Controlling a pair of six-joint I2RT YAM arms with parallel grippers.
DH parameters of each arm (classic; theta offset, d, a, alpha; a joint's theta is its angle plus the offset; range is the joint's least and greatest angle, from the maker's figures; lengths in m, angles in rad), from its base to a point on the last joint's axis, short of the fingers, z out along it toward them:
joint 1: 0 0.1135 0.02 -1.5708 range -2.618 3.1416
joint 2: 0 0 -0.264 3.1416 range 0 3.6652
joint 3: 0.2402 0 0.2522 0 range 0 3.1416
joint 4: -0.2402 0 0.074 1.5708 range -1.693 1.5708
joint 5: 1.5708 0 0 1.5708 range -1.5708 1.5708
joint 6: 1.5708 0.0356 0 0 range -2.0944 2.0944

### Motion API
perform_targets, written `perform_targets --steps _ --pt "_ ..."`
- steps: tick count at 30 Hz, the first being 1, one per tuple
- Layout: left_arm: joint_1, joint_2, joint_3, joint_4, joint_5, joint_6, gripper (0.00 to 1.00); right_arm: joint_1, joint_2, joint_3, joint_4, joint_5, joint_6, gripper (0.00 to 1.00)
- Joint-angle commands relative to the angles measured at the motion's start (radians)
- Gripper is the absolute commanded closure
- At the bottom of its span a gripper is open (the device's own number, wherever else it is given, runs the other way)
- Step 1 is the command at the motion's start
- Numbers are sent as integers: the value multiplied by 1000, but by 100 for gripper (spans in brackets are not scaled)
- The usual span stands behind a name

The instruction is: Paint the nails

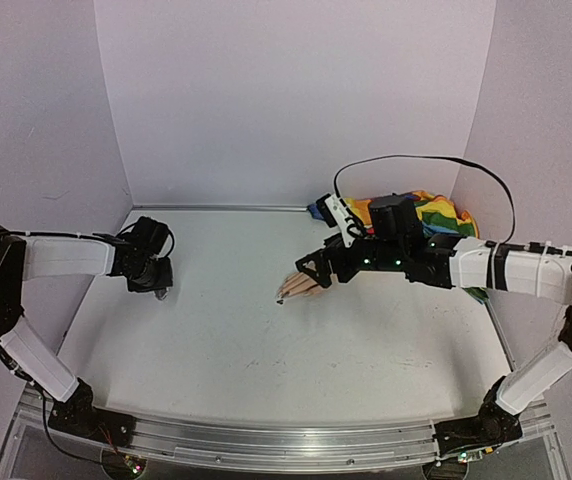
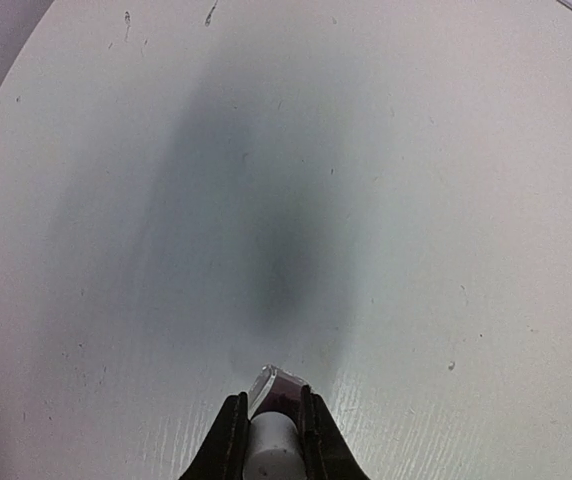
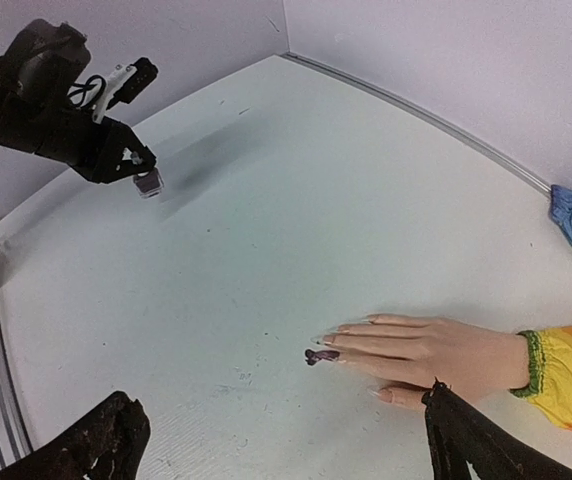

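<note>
At the far left of the white table [image 1: 266,380], the left gripper [image 1: 158,288] hangs low over the surface, its fingers pressed together on a small dark polish bottle [image 2: 278,385] with a white cap, pinched upright between the tips. Well apart to the right, near the table's middle, a pale peach mannequin hand [image 1: 301,283] lies flat, palm down, fingers pointing left. Its nails [image 3: 334,340] rest on the tabletop, one of them dark [image 3: 321,355] beside a small dark smear. The right gripper [image 1: 313,268] is over the back of that hand, jaws spread wide and holding nothing. From the right wrist camera the hand lies between the two black fingers [image 3: 106,440], closer to the right-hand one, whose tip stands just beside the thumb. The nails extend leftward past the gripper. Farther right, the rainbow-striped sleeve [image 1: 436,215] bunches against the back wall.
</note>
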Motion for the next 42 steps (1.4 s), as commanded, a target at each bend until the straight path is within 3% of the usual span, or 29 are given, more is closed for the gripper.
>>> perform_targets --steps 1,9,13,18,25,31,34,42 --pt "5 30 -26 134 -77 -40 100 -28 -48 -27 29 33 23 2" --pt "5 89 -32 171 -69 -57 99 -92 -84 -80 54 82 74 2" --pt "5 116 -35 176 -57 -67 93 -130 -101 -107 59 100 98 2" --pt "6 113 -37 175 -52 -61 73 -204 -130 -142 55 133 129 2" --pt "30 7 -24 135 -23 -3 28 -418 -205 -191 -1 216 161 2" --pt "134 -249 -12 151 22 133 18 -551 -292 -205 -65 321 118 2" --pt "237 -343 16 199 123 191 2 -560 -336 -208 -68 361 98 2" --pt "296 -494 45 285 136 336 1 -561 -452 -242 1 358 85 2"
